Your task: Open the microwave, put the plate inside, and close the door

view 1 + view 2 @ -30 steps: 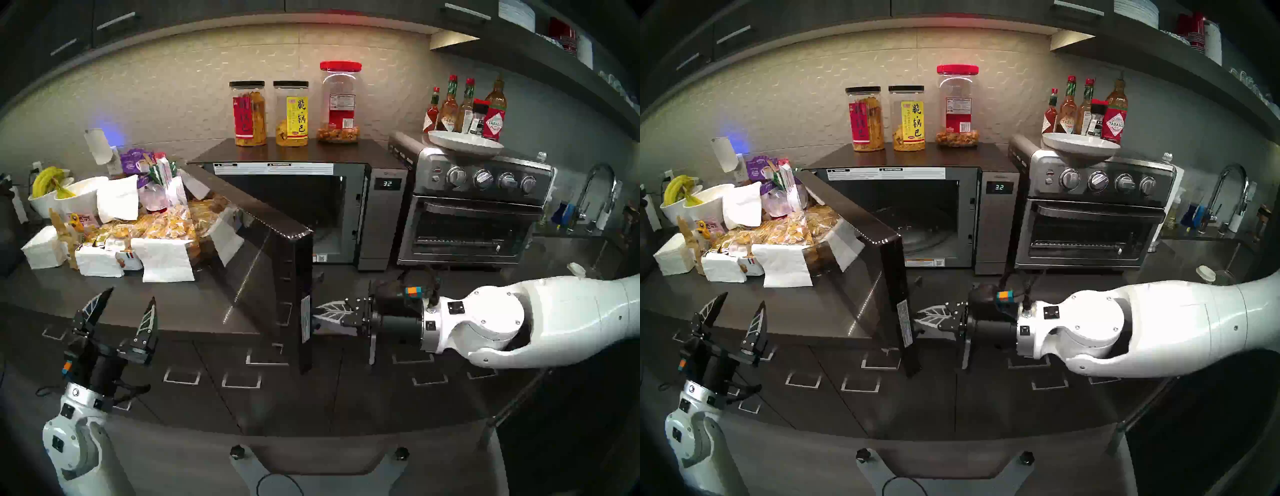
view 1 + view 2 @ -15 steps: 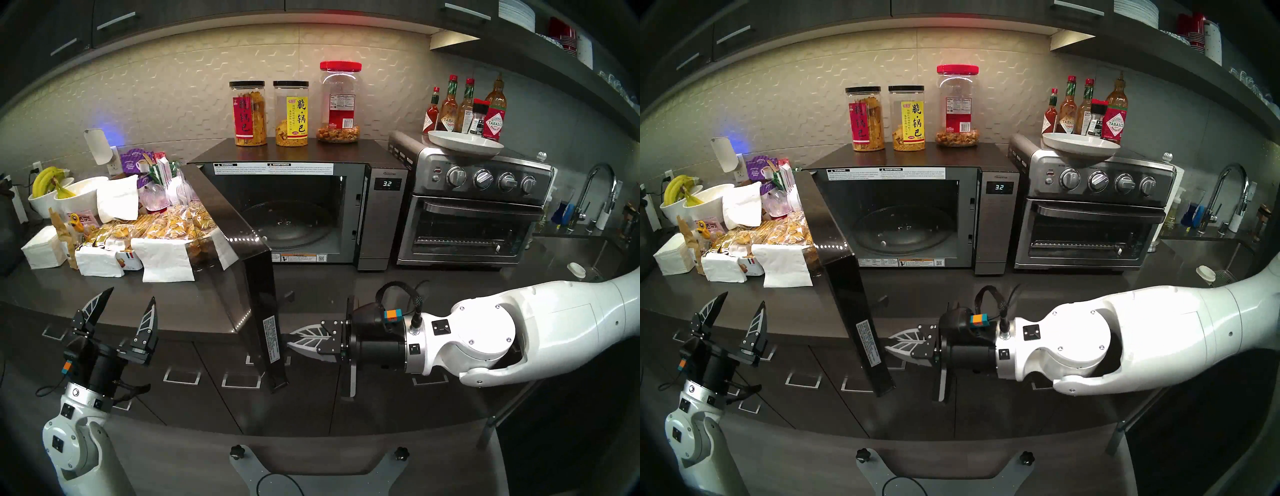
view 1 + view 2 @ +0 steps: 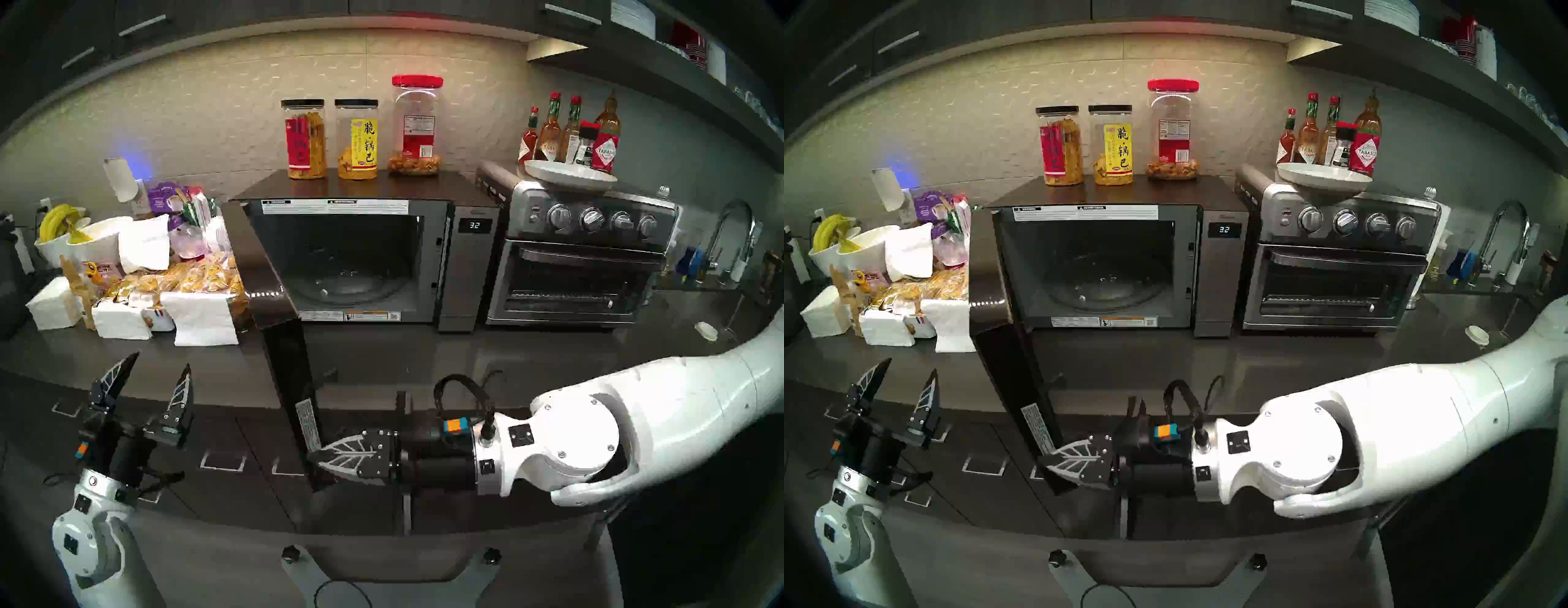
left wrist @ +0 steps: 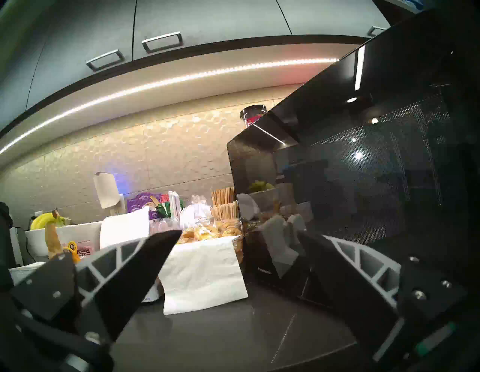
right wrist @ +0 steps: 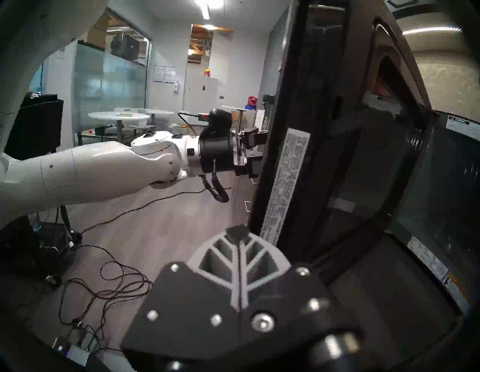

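Door (image 3: 271,271): swung wide at centre-left of your head view — opening looks done.
Right gripper (image 3: 316,456): jaws together, tip at door's free edge (contact unclear).
Left gripper (image 3: 159,373): jaws apart, empty, lower left.
Plate (image 3: 570,176): upper right, atop toaster oven (image 3: 581,254) — yours to load into microwave (image 3: 360,259), then shut.

Microwave (image 3: 466,271) cavity wide open, only the glass turntable (image 3: 348,282) on its floor. Door (image 3: 271,297) swung out toward the left, edge-on over the surface (image 3: 424,352), walling off the snack pile (image 3: 182,288) from the cavity. Right tool (image 3: 316,456) shut, tips at the door's lower free corner. Bare surface clear between door and toaster oven (image 3: 581,263). Plate (image 3: 570,176) atop the oven, bottles (image 3: 568,129) crowding close behind. Left tool (image 3: 159,369) spread, left of the door.
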### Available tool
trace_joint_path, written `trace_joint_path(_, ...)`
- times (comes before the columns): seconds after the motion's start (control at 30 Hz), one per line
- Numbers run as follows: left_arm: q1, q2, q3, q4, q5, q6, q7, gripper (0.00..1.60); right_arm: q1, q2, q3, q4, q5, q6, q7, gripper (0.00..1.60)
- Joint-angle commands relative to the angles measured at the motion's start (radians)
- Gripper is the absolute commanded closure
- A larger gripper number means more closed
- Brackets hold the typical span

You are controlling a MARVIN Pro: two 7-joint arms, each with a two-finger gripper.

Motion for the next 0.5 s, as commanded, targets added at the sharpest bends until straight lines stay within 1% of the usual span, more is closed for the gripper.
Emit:
trace_joint_path(0.0, 0.001, -0.001, 0.000, -0.017, -0.002, -0.001, 0.000, 0.00, 0.003, -0.009, 0.012, -0.021, 0.004, -0.013, 0.008, 1.60)
trace_joint_path(0.1, 0.001, -0.001, 0.000, -0.017, -0.002, -0.001, 0.000, 0.00, 0.002, -0.010, 0.013, -0.022, 0.003, -0.011, 0.007, 1.60)
trace_joint_path(0.23, 0.001, -0.001, 0.000, -0.017, -0.002, -0.001, 0.000, 0.00, 0.007, 0.004, 0.013, -0.012, 0.008, -0.013, 0.013, 1.60)
trace_joint_path(0.4, 0.000, -0.001, 0.000, -0.016, -0.002, -0.001, 0.000, 0.00, 0.024, 0.044, 0.009, 0.004, 0.017, -0.020, 0.042, 1.60)
trace_joint_path(0.43, 0.000, -0.001, 0.000, -0.016, -0.002, -0.001, 0.000, 0.00, 0.031, 0.064, 0.008, 0.011, 0.020, -0.020, 0.053, 1.60)
trace_joint_path(0.47, 0.000, -0.001, 0.000, -0.016, -0.002, -0.001, 0.000, 0.00, 0.031, 0.064, 0.008, 0.011, 0.020, -0.020, 0.053, 1.60)
